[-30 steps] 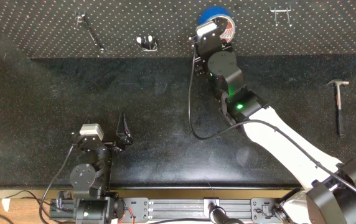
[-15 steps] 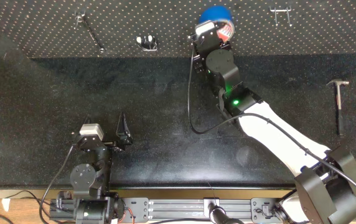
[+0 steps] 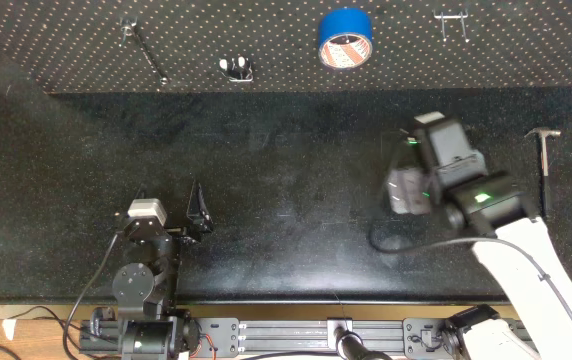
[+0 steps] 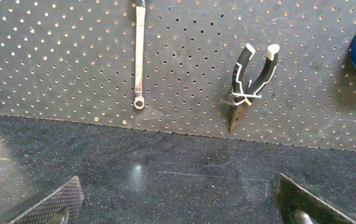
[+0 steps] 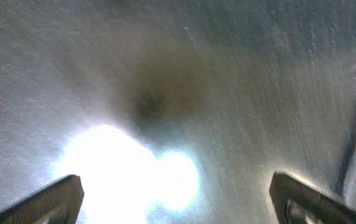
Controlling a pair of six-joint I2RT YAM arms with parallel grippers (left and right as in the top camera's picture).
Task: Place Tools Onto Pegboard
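Beneath both pincers: dark speckled tabletop (image 3: 266,200). Far ahead of them: black perforated pegboard (image 3: 66,40). Spread wide, gripping nothing, hovering over bare tabletop: right pincer (image 5: 178,202). Likewise wide open and empty, facing the pegboard: left pincer (image 4: 178,205). Hung on the pegboard well beyond the right pincer: blue roll of tape (image 3: 345,40). Lying on the tabletop off to that pincer's right: black-handled steel hammer (image 3: 543,175). Hung ahead of the left pincer: long silver wrench (image 4: 139,56), then black-and-white-handled pliers (image 4: 249,84).

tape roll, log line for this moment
tape roll: on pegboard | hammer: on mat, unhung | right jaws: open, empty, over mat | left jaws: open
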